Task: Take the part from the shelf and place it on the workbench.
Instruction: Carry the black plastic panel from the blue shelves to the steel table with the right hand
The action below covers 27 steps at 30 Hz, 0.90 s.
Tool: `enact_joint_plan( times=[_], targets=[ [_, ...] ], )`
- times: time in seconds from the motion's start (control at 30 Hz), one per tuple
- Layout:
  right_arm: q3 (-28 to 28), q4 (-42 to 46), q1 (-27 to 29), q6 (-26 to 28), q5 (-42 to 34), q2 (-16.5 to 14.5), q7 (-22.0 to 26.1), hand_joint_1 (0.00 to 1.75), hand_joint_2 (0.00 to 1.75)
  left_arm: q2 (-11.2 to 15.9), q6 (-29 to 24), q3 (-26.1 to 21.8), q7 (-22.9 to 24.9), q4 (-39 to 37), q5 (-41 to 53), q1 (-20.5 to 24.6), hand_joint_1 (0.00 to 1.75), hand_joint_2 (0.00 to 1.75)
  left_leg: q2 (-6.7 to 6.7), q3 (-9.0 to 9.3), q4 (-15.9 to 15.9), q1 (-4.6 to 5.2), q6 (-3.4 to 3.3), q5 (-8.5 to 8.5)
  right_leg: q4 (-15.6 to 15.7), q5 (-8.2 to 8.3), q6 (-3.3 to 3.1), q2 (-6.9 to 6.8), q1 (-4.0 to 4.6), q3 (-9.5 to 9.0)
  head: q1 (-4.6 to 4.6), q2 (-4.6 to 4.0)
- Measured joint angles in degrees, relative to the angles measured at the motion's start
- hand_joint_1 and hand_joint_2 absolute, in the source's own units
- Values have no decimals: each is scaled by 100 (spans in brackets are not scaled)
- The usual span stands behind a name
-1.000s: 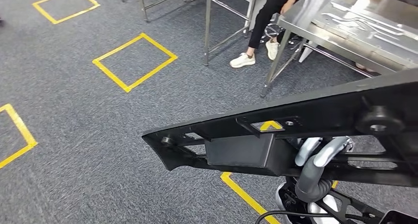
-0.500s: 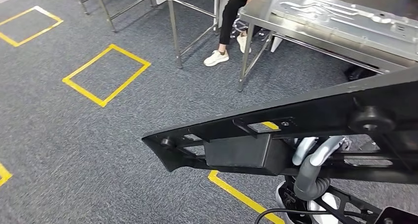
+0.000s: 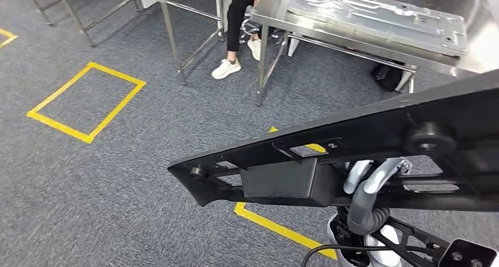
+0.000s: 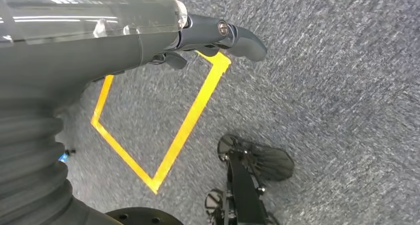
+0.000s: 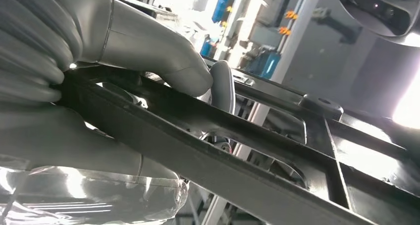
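The part [image 3: 365, 143] is a long black frame with a box-shaped block under it, stretching across the lower head view above the carpet. My right hand [image 3: 373, 179] grips it from below; the right wrist view has the thumb and fingers of that hand [image 5: 124, 41] clamped over a bar of the part [image 5: 237, 136]. The steel workbench [image 3: 269, 5] stands ahead at the upper right, with a flat metal panel [image 3: 376, 11] lying on it. My left hand [image 4: 148, 36] hangs over the carpet and holds nothing, one dark finger stretched out.
A person sits behind the workbench, with black trousers and white shoes [image 3: 226, 69] near its leg [image 3: 262, 61]. A second steel table [image 3: 168, 14] stands to the left. Yellow tape squares [image 3: 88, 102] mark the grey carpet.
The camera has moved: the workbench, the person and the tape squares have slid left in the picture, and the bench is closer. The part stays in my right hand.
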State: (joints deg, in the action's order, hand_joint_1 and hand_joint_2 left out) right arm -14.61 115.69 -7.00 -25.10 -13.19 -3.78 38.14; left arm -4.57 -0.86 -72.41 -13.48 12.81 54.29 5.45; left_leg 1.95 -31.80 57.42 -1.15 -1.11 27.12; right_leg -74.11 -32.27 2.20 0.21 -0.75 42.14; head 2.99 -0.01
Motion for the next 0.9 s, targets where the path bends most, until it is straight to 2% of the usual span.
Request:
enact_joint_plan(
  times=[0.03,0.1,0.13,0.17,0.23,0.27,0.3,0.33,0.4,0.43,0.47,0.5,0.53,0.57,0.6,0.63,0.67,0.7,0.77,0.83,0.9],
  targets=[
    [7,-7,1,-8,2,0,0,175,175,-1,5,1,-14,0,8,3,0,175,60,21,1,2,10,15,298,186,-12,-39,1,-151,0,0],
    [23,-9,-2,-14,5,-1,0,175,175,-5,12,2,-39,0,20,10,0,175,162,74,6,20,48,58,1147,545,-83,-265,48,-597,-1,0],
    [29,-8,-4,-15,7,-1,0,175,175,-8,14,2,-48,0,22,12,0,175,211,95,9,32,74,80,1447,636,-127,-357,80,-748,-1,-1],
    [35,-8,-4,-15,9,-1,0,175,175,-10,12,2,-52,0,22,11,0,175,259,110,12,44,101,99,1592,656,-165,-413,109,-813,-1,-1],
    [48,-7,5,-17,15,-1,0,175,175,-11,7,2,-52,0,22,18,0,175,369,143,-4,56,158,123,1624,648,-220,-310,121,-802,0,0],
    [56,-5,11,-18,21,-1,0,175,175,-9,4,2,-51,0,23,28,0,175,353,158,7,50,189,148,1647,659,-245,-251,106,-814,0,0],
    [62,-4,13,-19,27,-4,0,175,175,-7,0,2,-50,0,23,38,0,175,270,143,82,45,215,214,1675,670,-274,-191,85,-832,0,-1],
    [66,-4,13,-20,33,-10,0,175,175,-5,-4,2,-48,0,23,45,0,175,150,71,270,38,235,336,1704,682,-304,-140,63,-854,0,-1],
    [68,-10,13,-21,49,-28,0,175,175,-2,-13,2,-42,0,20,32,0,175,-82,-270,990,25,254,698,1717,683,-342,-32,48,-872,0,-1],
    [68,-18,17,-21,62,-36,0,175,175,-2,-18,2,-38,0,18,16,0,175,-117,-478,1389,24,262,844,1713,680,-352,33,50,-874,0,0],
    [68,-29,21,-20,75,-40,0,175,175,1,-21,1,-34,0,15,2,0,175,-134,-636,1660,23,271,894,1709,676,-355,106,53,-879,0,0],
    [68,-41,23,-19,88,-42,0,175,175,3,-24,1,-32,0,12,-7,0,175,-141,-704,1726,20,277,820,1702,670,-352,182,53,-887,0,0],
    [68,-52,25,-18,98,-44,0,175,175,7,-25,1,-30,0,9,-8,0,175,-146,-661,1555,14,279,635,1692,661,-343,254,50,-899,0,0],
    [68,-60,25,-16,104,-47,0,175,175,10,-23,1,-29,0,7,-3,0,175,-174,-530,1202,4,279,386,1678,647,-328,322,45,-913,0,0],
    [68,-65,24,-15,108,-54,0,175,175,12,-21,1,-29,0,2,3,0,175,-263,-365,798,-10,272,179,1657,628,-304,385,44,-920,0,-1],
    [68,-69,20,-14,110,-65,-1,175,175,14,-18,0,-31,0,-4,9,0,175,-356,-219,451,-24,258,50,1625,609,-277,446,45,-911,0,-1],
    [68,-75,15,-13,113,-79,-1,175,175,14,-16,0,-33,0,-10,11,0,175,-433,-126,230,-30,236,-6,1601,599,-244,500,44,-892,-1,-1],
    [68,-81,13,-12,115,-92,-1,175,175,15,-15,0,-36,0,-14,13,0,175,-480,-87,141,-25,204,7,1589,598,-207,547,42,-868,-1,-1],
    [68,-92,17,-14,119,-107,-1,175,175,10,-14,0,-39,0,-19,21,0,175,-411,-80,113,-14,125,1,1590,609,-133,598,26,-836,-1,-1],
    [69,-94,13,-17,121,-110,0,175,175,6,-13,-1,-41,0,-24,39,0,175,-315,-61,72,-20,40,-23,1408,491,-75,387,29,-749,-1,-1],
    [70,-95,4,-18,122,-119,0,175,175,8,-12,-3,-42,0,-27,39,0,175,-206,-50,51,-14,-13,-24,787,173,-36,102,27,-448,-1,-1]
  ],
)
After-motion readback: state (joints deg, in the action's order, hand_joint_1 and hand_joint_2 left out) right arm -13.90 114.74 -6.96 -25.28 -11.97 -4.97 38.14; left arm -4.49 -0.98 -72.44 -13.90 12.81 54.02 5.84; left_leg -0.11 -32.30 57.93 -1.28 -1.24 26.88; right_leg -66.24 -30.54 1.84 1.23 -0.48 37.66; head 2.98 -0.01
